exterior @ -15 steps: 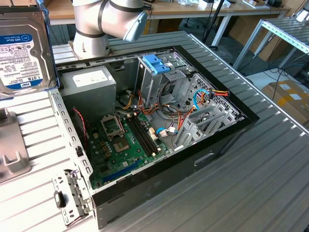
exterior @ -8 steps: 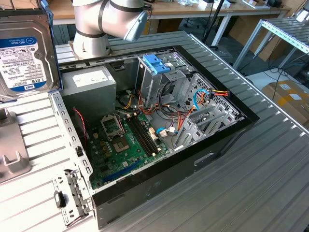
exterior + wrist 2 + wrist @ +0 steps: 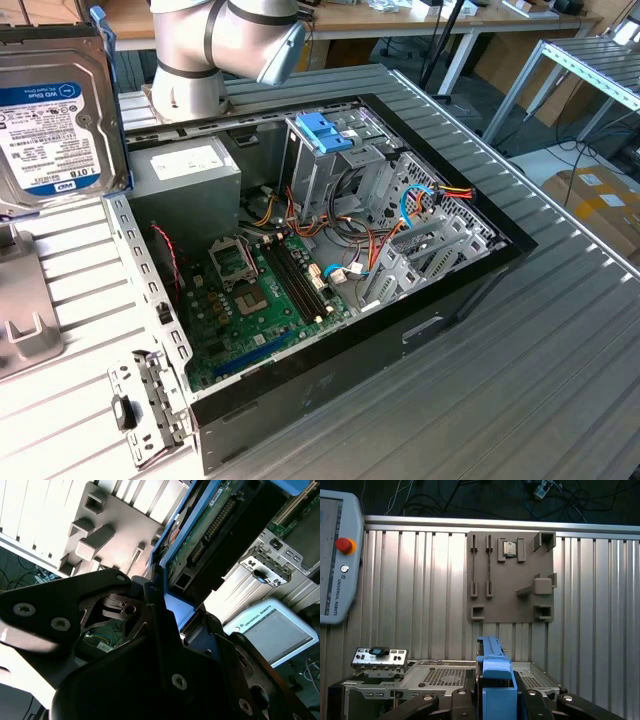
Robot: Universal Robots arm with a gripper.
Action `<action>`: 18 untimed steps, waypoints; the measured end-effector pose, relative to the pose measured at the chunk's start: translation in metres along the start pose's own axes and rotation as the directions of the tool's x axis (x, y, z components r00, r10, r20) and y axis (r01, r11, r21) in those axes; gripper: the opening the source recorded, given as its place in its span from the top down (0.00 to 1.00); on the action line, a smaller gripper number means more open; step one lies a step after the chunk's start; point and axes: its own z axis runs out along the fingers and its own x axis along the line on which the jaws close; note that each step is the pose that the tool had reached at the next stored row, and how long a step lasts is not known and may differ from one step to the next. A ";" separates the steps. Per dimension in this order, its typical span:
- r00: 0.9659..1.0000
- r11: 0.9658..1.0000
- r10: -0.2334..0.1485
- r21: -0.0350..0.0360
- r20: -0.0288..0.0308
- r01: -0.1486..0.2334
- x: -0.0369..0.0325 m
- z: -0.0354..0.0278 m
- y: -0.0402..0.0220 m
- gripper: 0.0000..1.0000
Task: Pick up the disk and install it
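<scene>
Disk (image 3: pixel 55 120) right up against the lens in the exterior view, lifted off the tabletop (image 3: pixel 540 380), label facing out and one side cut off by the exterior view's left edge. What grips it there is out of frame.

Over to the first wrist view: the disk (image 3: pixel 492 672) stands edge-on, blue rail showing, and the claw (image 3: pixel 495 702) is clamped on it, a black finger pressed to each side. In the second wrist view the disk (image 3: pixel 210 525) turns its green circuit-board side. The claw (image 3: pixel 165 625) looms dark in front and hides a good part of it, and the contact point is hard to make out.

Beyond the disk lies a grey plate (image 3: pixel 512 610) with a pendant (image 3: pixel 335 555) off to one side.

On the tabletop lies the open case (image 3: pixel 440 330), showing its power supply (image 3: pixel 185 175), board (image 3: pixel 265 290) and a blue bracket (image 3: pixel 325 130) atop the drive cage. The arm (image 3: pixel 220 45) rises behind the case, its upper part cut off by the frame.
</scene>
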 end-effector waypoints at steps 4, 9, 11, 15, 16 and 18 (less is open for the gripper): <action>1.000 1.000 0.000 0.000 0.000 0.000 0.0020 0.0002 -0.0005 0.63; 1.000 1.000 0.000 0.000 0.000 0.000 0.0047 0.0004 -0.0012 0.63; 1.000 1.000 0.000 0.000 0.000 0.000 0.0060 0.0004 -0.0016 0.63; 1.000 1.000 0.000 0.000 0.000 0.000 0.0077 0.0005 -0.0022 0.63; 1.000 1.000 0.000 0.000 0.000 0.000 0.0084 0.0006 -0.0025 0.63; 1.000 1.000 0.000 0.000 0.000 0.000 0.0095 0.0007 -0.0030 0.63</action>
